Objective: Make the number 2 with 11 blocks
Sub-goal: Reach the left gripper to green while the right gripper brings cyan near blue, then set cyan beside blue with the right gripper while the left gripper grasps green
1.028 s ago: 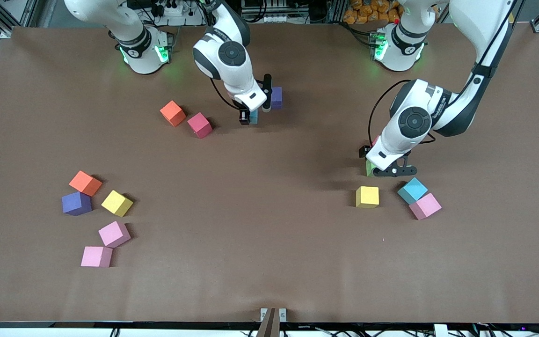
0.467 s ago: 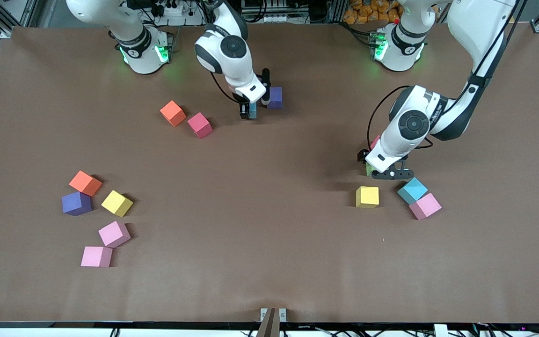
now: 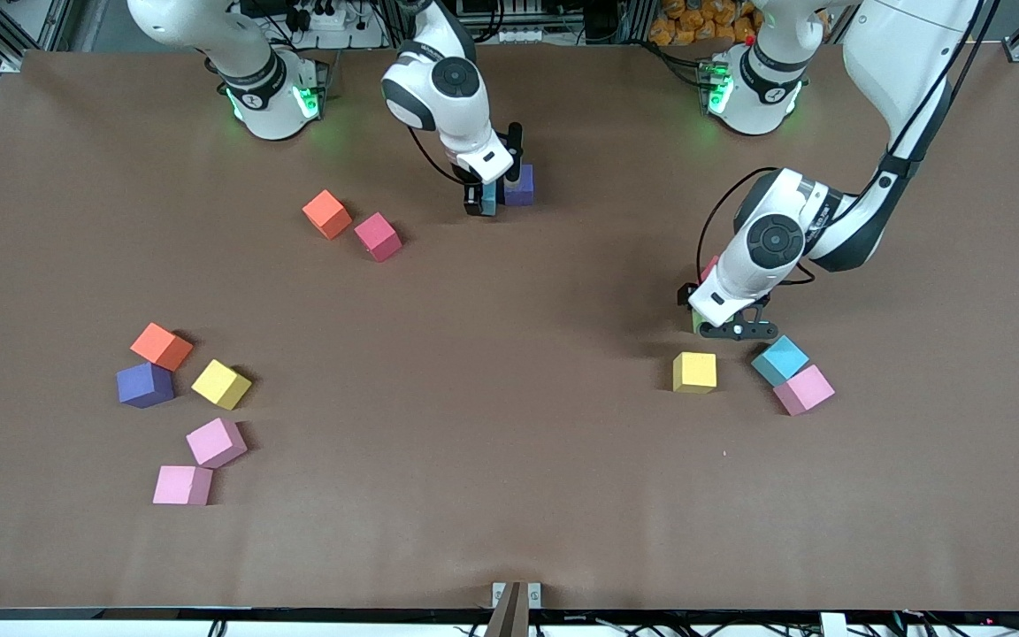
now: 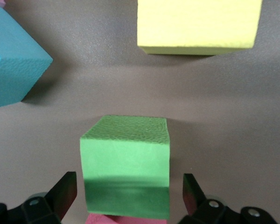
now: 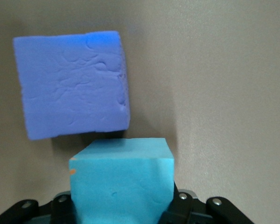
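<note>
Right gripper [image 5: 121, 210]: squeezed tight on a light blue block [image 5: 121, 184], low over the table just beside a purple block [image 3: 523, 184].
Left gripper [image 4: 126, 196]: fingers wide apart, one on each side of a green block [image 4: 126, 163], not touching it.
Green block: sits on the table, with a bit of a red block [image 4: 126, 219] touching it.
Close to the green block: a yellow block [image 3: 694, 372], a second light blue block [image 3: 778, 358] and a pink block [image 3: 803, 389].
Near the purple block: an orange block [image 3: 326, 213] and a red block [image 3: 378, 236].
Number 2: not made yet; the blocks lie in loose groups.
Right arm's end of the table: five more blocks lie together.
</note>
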